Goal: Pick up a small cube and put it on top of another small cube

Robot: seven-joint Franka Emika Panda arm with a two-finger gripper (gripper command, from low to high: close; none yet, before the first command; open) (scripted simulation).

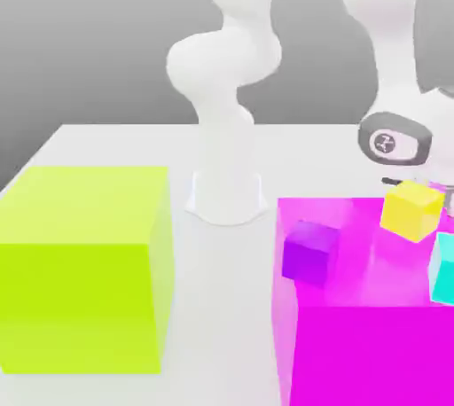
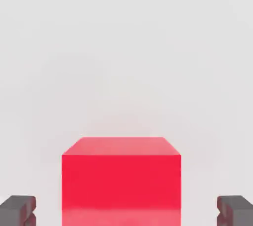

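A red small cube (image 2: 121,180) rests on a pale surface in the hand view. My gripper (image 2: 126,211) straddles it, with one dark finger (image 2: 18,210) on each side. There is a clear gap between each finger and the cube, so the gripper is open and touches nothing. In the exterior view the arm's hand (image 1: 395,142) hangs low at the right, just behind a yellow small cube (image 1: 411,210). A purple small cube (image 1: 310,252) and a cyan small cube (image 1: 443,269) sit near it.
The yellow, purple and cyan cubes lie on a large magenta block (image 1: 372,333) at the exterior view's right. A large lime block (image 1: 84,262) stands at the left. The arm's white base (image 1: 226,196) rises between them on the white table (image 1: 115,143).
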